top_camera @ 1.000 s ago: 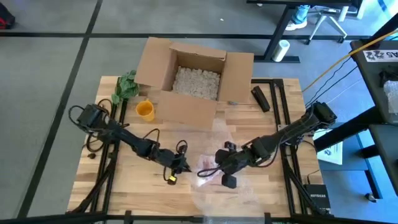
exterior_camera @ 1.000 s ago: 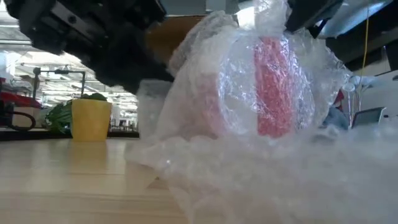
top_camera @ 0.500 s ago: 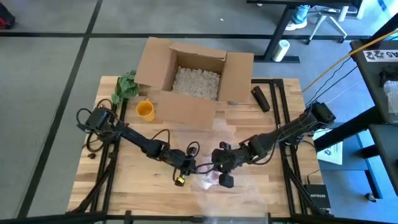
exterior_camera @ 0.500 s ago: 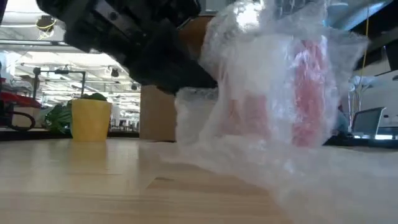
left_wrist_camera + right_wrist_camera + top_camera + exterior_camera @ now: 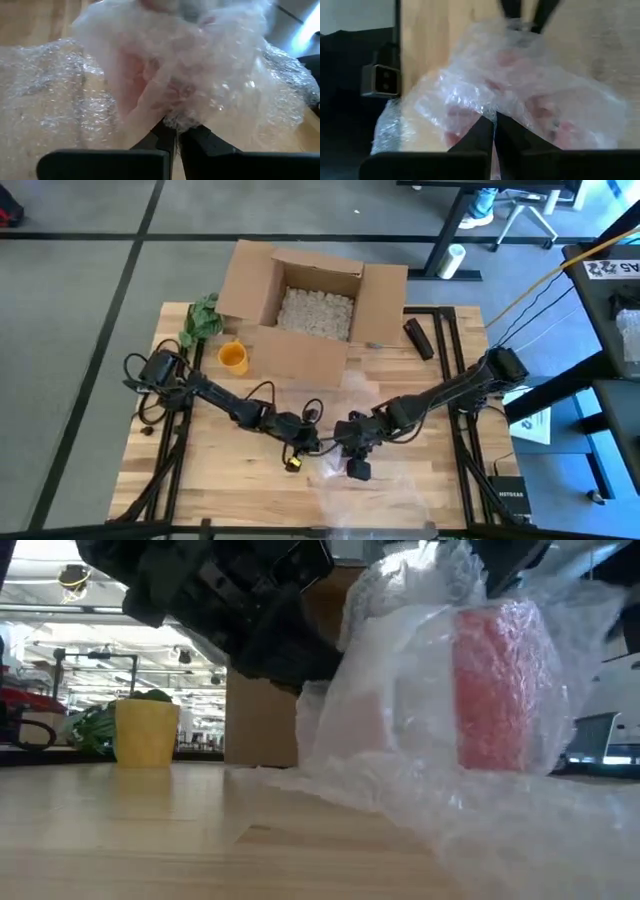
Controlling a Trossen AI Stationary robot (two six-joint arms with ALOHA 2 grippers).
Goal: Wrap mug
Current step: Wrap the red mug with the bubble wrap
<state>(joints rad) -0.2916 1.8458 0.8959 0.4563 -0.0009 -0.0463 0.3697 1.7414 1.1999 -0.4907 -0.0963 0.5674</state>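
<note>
left gripper point(image 5: 174, 131): fingers pinched nearly together on a fold of the bubble wrap point(image 5: 65, 100); the gathered film bunches right at the fingertips.
right gripper point(image 5: 494, 120): fingers narrow too, clamped on the wrap's edge from the opposite side; a pair of dark fingers shows past the bundle in the right wrist view, presumably the left arm's.
both grippers, high view: left one point(image 5: 312, 446) and right one point(image 5: 345, 448) meet near the front middle of the counter point(image 5: 210, 475), close to each other, the bundle between and just beyond the fingertips.
mug point(image 5: 497, 690): red, inside the bubble wrap, held between the two sets of fingers; low view shows it upright or close to it, seen through the film. Can't tell if it rests on the counter or hangs off it.
bubble wrap, low view: loose sheet point(image 5: 420, 810) drapes down from the mug and spreads over the wood toward the camera; the upper part is bunched above the mug.
cardboard box point(image 5: 305, 310): open, flaps out, filled with packing peanuts point(image 5: 316, 312), well behind the fingers.
yellow cup point(image 5: 233, 357): upright, well apart from the left fingers, just beside the box's left front corner.
green plant point(image 5: 203, 318): leafy, behind the yellow cup near the counter's far left edge.
black object point(image 5: 418, 338): lying flat, right of the box, well apart from the right fingers.
</note>
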